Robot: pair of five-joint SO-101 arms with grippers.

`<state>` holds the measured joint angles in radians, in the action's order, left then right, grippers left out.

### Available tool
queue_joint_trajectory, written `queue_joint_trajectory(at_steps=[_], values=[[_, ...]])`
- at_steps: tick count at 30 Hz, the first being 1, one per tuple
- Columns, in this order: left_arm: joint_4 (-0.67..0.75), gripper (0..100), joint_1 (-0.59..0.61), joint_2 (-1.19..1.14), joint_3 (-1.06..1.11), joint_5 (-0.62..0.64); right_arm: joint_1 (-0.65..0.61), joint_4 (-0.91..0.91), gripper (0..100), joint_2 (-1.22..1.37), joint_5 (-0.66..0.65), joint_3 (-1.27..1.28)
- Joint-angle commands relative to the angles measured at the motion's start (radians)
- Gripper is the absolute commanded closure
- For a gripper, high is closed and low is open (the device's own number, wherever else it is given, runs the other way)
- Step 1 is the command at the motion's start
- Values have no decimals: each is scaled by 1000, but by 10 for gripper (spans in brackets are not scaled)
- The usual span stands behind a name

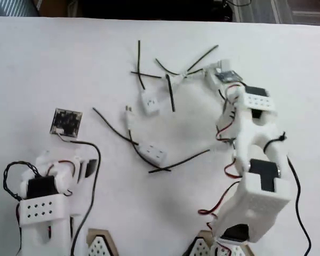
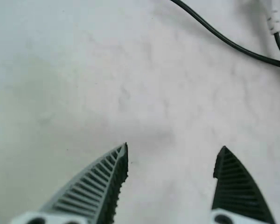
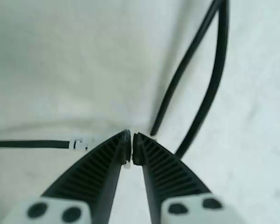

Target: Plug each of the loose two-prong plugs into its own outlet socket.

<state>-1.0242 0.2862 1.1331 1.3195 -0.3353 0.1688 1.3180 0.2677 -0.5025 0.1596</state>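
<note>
Two white outlet sockets lie mid-table, one farther back (image 1: 150, 101) and one nearer (image 1: 154, 154), each with a black cable. A loose white two-prong plug (image 1: 129, 112) lies between them, to their left. To the right of the nearer socket, my right gripper (image 1: 207, 72) (image 3: 131, 142) is shut on another white plug (image 3: 81, 143), whose black cable runs off to one side. My left gripper (image 1: 85, 168) (image 2: 172, 156) is open above bare table at the front left. A black cable (image 2: 224, 39) and a white plug end (image 2: 270, 21) lie beyond it.
A small dark square board (image 1: 68, 121) lies at the left with a black cable running toward the left arm's base. Several loose black cables (image 1: 170, 74) cross at the back centre. Wooden brackets (image 1: 98, 242) sit at the front edge.
</note>
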Motion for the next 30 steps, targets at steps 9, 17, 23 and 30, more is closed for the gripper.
queue_joint_trajectory(at_steps=[9, 17, 23, 30], values=[[17, 710, 12, 18, -5, 2, 44, 398, 981, -288, -230, 87], [15, 710, 12, 18, -5, 2, 5, 390, 978, -704, -508, 341], [12, 710, 12, 18, -3, 0, -19, 282, 829, -751, -672, 373], [17, 710, 10, 18, 15, -2, -21, 163, 743, -677, -884, 377]])
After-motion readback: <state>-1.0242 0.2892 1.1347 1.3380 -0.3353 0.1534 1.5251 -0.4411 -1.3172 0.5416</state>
